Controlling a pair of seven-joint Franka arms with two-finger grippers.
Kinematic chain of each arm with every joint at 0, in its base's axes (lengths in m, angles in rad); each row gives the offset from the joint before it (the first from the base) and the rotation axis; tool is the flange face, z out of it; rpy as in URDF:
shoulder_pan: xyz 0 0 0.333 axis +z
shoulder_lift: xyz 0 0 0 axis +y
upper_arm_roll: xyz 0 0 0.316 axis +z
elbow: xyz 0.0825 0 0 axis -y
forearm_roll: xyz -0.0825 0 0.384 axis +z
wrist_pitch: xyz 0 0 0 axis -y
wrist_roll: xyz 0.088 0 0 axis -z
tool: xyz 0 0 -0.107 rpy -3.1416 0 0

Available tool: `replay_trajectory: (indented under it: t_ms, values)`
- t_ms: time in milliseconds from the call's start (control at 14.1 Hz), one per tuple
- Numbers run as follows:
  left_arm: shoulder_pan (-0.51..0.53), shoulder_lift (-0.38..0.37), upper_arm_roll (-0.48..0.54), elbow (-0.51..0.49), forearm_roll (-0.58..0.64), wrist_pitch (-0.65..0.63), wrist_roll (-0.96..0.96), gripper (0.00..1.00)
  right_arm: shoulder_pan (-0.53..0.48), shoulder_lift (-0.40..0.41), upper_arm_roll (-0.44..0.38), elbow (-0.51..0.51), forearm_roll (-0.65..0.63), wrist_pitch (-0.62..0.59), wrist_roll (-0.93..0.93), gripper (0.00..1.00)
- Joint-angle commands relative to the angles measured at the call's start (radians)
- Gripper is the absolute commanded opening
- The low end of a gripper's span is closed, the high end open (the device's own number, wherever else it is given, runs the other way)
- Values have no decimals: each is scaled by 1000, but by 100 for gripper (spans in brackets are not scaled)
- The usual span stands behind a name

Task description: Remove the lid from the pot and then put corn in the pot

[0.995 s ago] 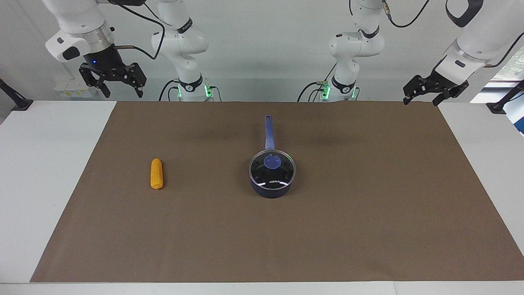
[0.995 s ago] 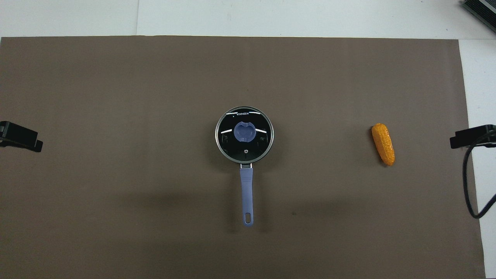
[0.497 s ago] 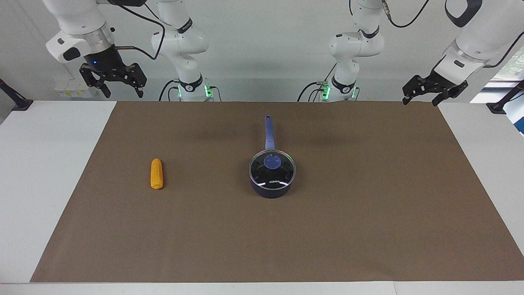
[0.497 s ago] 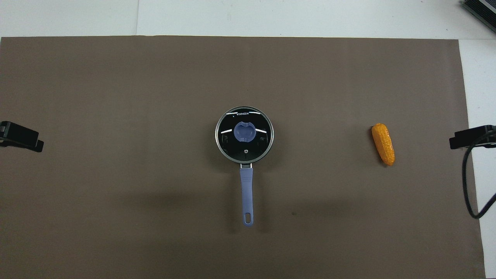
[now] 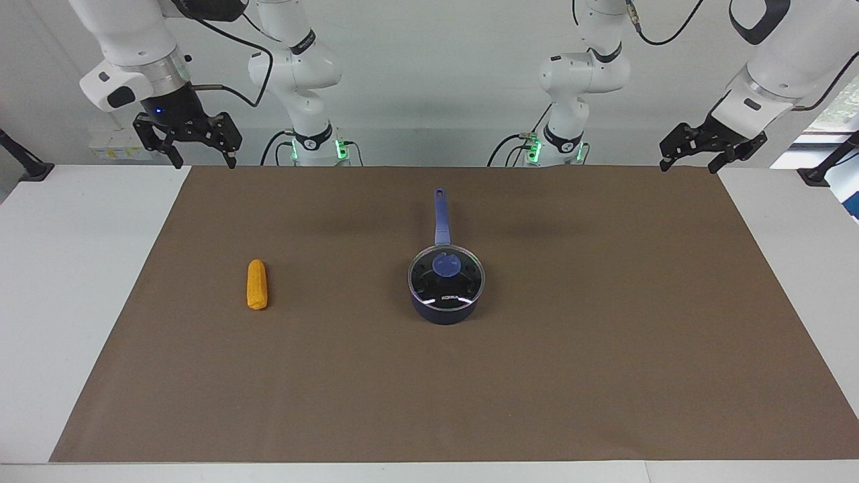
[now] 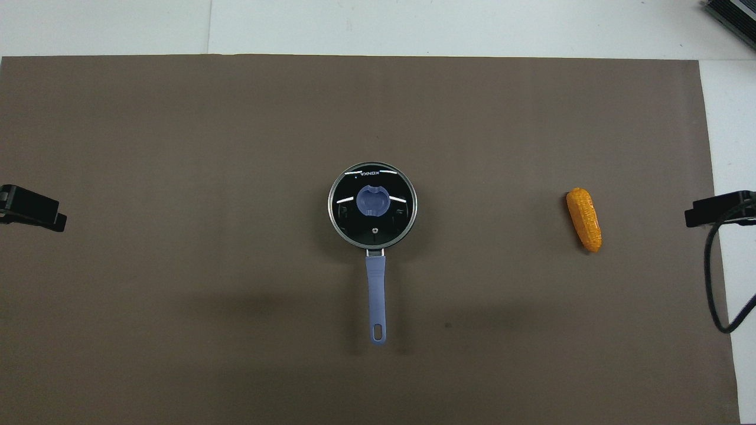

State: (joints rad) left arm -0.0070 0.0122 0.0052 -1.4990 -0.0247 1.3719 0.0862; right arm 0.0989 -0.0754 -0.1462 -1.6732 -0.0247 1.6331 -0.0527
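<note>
The dark navy pot (image 5: 445,311) stands mid-mat, its blue-purple handle (image 5: 441,218) pointing toward the robots. The glass lid (image 5: 463,282) with its blue knob (image 5: 446,265) sits flat on the pot; from overhead the lid (image 6: 354,218) covers it fully. The orange-yellow corn (image 5: 257,284) lies on the mat toward the right arm's end, also seen from overhead as the corn (image 6: 583,219). My right gripper (image 5: 205,163) hangs open and empty over the mat's side edge at its own end. My left gripper (image 5: 688,167) hangs open and empty over the side edge at the left arm's end.
A brown mat (image 5: 604,376) covers most of the white table (image 5: 60,302). A black cable (image 6: 711,277) loops down by the right gripper at the mat's edge. Only the pot and the corn lie on the mat.
The right gripper has dropped slightly and shifted a little toward the middle of the table. The left gripper, pot, lid and corn have not moved.
</note>
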Motion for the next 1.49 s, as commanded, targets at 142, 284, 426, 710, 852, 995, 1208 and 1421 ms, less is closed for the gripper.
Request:
replay_trajectory:
  t_ms: [142,284,426,710,852,995,1208,1421]
  values:
    - [-8,-14,6,-12,3,-4,9,100,-7,80,-1,-146,9,203,-204,100]
    - [-10,-14,6,-24,3,4,9,100,-7,146,-1,-181,11,296,-312,100]
    - [-39,-20,4,-58,3,38,6,100,-10,199,-1,-215,11,397,-393,100]
    - [-128,-35,4,-158,3,153,-6,100,-13,276,-1,-241,11,464,-447,100]
    - [-183,-29,4,-185,2,212,-17,100,-13,305,-1,-275,11,517,-461,100]
    - [-237,-14,4,-197,2,251,-42,100,-16,354,-1,-281,11,556,-466,100]
    - [-309,0,2,-217,-3,306,-95,100,-15,371,-1,-333,11,638,-467,100]
    - [-382,44,2,-221,-6,344,-106,100,-15,382,-1,-350,11,669,-467,100]
